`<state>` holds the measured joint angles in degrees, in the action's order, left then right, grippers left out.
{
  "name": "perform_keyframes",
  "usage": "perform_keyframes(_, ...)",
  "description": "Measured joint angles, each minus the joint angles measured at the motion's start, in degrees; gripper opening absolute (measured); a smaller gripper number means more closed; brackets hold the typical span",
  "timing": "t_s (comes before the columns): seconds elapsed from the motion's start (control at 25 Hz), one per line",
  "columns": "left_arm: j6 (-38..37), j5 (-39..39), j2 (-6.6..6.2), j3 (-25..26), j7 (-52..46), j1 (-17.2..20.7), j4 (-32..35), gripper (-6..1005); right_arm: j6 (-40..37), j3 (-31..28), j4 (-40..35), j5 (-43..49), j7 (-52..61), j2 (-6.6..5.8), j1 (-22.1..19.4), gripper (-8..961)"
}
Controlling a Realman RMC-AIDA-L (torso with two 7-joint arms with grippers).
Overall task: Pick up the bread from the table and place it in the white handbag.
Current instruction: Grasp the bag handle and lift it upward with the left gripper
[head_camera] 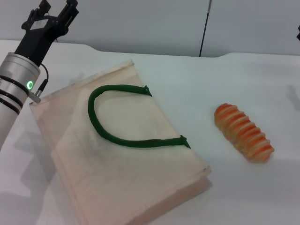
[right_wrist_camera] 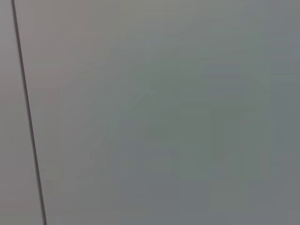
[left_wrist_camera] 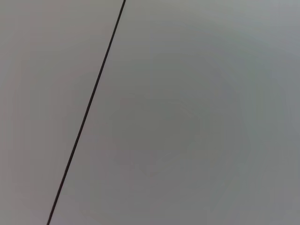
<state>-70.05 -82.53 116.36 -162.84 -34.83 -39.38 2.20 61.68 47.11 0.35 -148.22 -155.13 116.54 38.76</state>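
On the far left, the left gripper (head_camera: 55, 10) is hanging raised above the table (head_camera: 243, 75), up beyond the far left corner of the white handbag (head_camera: 117, 168). Its dark fingers are standing spread apart and holding nothing. The left wrist view is showing only a plain grey surface crossed by a thin dark line, so it adds nothing about the fingers.

The white handbag is lying flat on the table, a large cream cloth rectangle turned at an angle. One dark green handle (head_camera: 112, 117) is looping across its upper face. Its mouth appears to be lying closed and flat, though the opening is hard to make out from here.

To the right of the handbag, well apart from it, the bread (head_camera: 243, 132) is lying on the table, a small oblong loaf with orange and cream ridges running crosswise.

The right gripper is not appearing in any view, so its state cannot be told.

The bread is probably light and somewhat soft. Pinching it gently across its narrow middle, with the fingers settling between ridges, looks like the safest hold.
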Motion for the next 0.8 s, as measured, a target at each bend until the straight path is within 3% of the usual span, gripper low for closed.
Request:
perform_keyframes(0.56, 0.00, 0.03, -0.04, -0.23, -1.14, 0.00, 0.00, 862, -0.16, 0.00, 0.00, -0.05, 0.57, 0.00, 0.00, 894)
perform_keyframes(0.8, -0.49, 4.34, -0.87, -1.09, -13.59, -0.42, -3.40, 861, -0.27, 0.00, 0.00, -0.05, 0.66, 0.00, -0.08, 894)
